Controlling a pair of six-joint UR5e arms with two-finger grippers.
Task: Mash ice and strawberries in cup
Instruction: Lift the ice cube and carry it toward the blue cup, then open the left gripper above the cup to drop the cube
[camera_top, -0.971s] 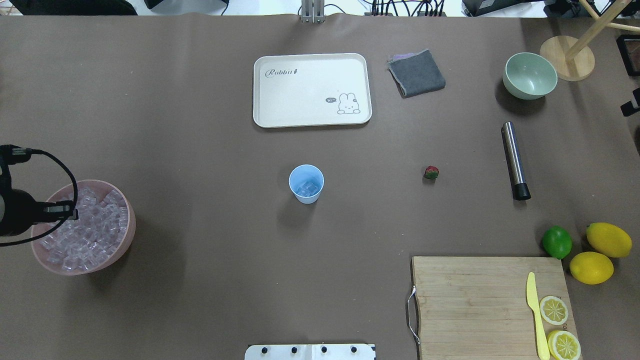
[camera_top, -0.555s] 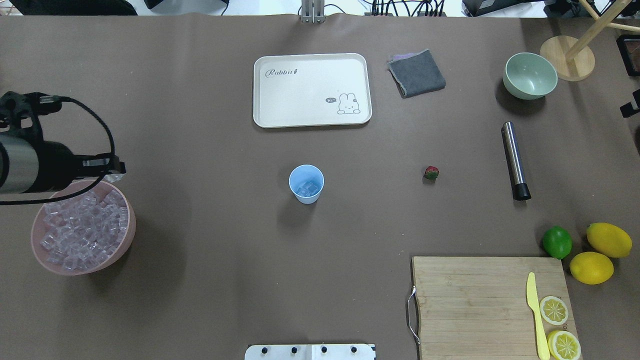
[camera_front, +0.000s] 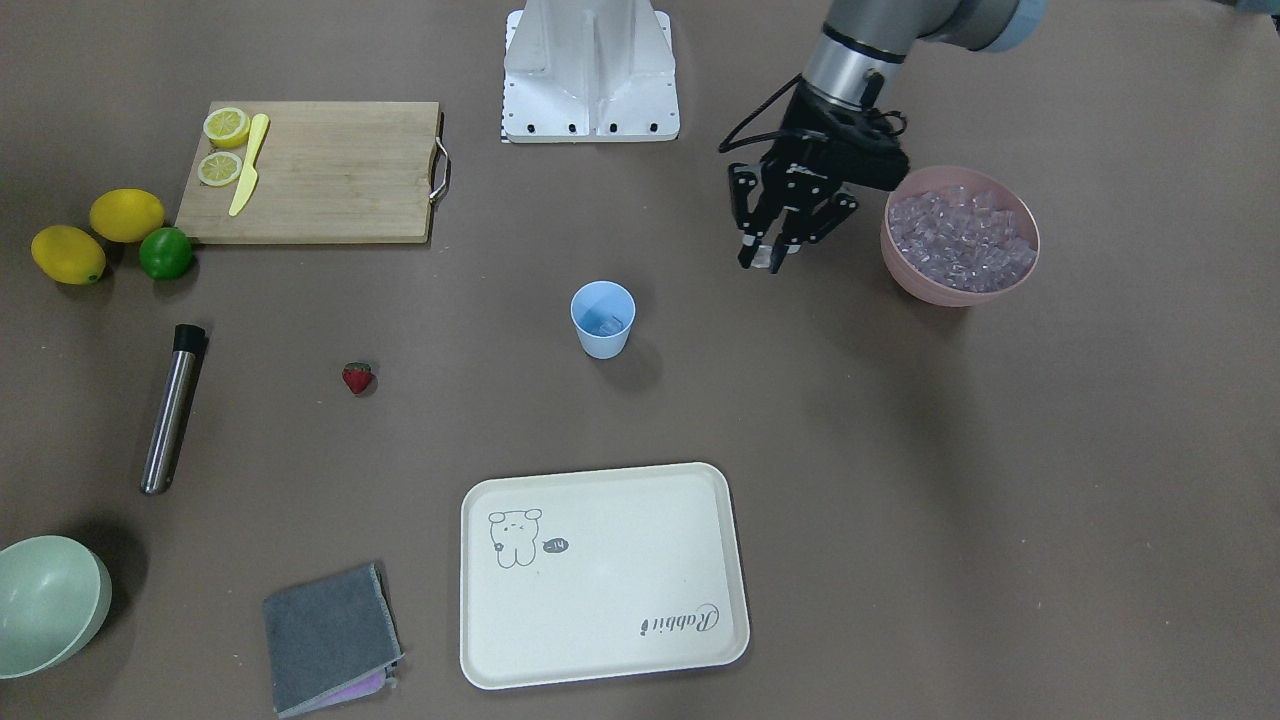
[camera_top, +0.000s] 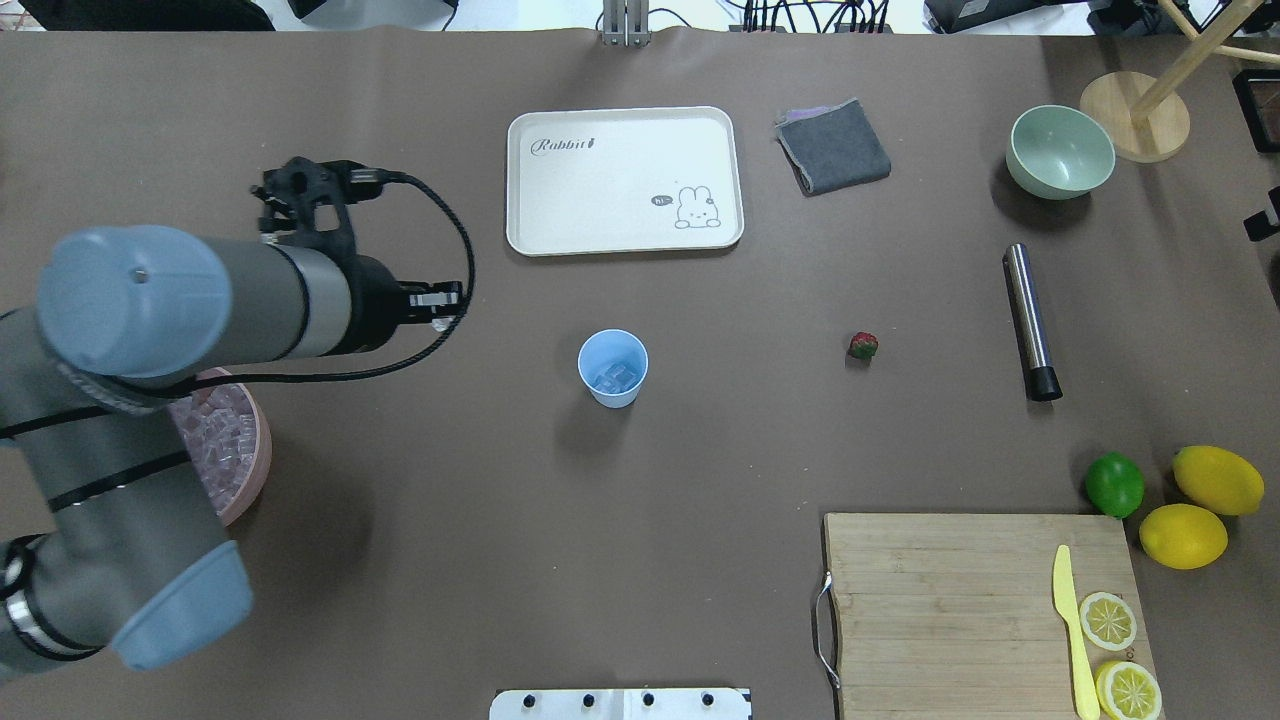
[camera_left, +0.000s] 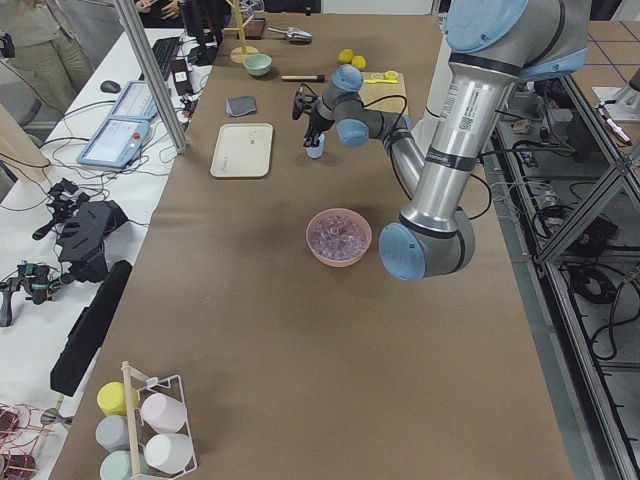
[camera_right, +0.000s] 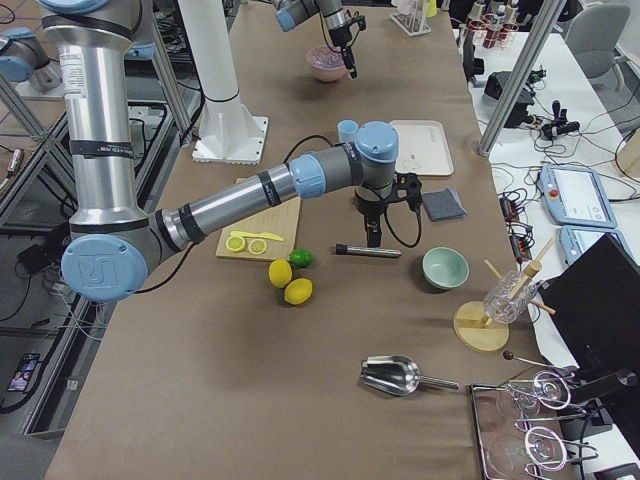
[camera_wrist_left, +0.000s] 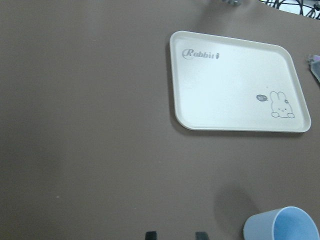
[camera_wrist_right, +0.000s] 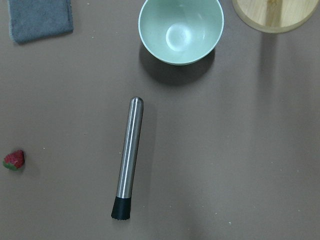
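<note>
- The left gripper hangs in the upper right of the front-facing view, fingers pointing down and clenched on one clear ice cube.
- It is above bare table, between the pink bowl and the cup, and apart from both.
- The rest of the ice lies heaped in the pink bowl at the right side of that frame.
- The cup stands upright near the frame's centre, with a few clear cubes at its bottom.
- In the left wrist view, much of the cup shows in the lower right corner. The cream tray fills the upper right.
- The strawberry lies on the table left of the cup in the front-facing view and well apart from it. It is between the cup and the steel muddler.
- The muddler lies flat at the left side of the frame, black end toward the top.
- The right gripper shows only in the right-side view, hanging over the muddler. It is open and empty.
- A green bowl sits in the lower left corner of the front-facing view, with a folded grey cloth to its right.
- A cutting board in the upper left carries a yellow knife and two lemon halves. Two lemons and a lime lie beside its left edge.
</note>
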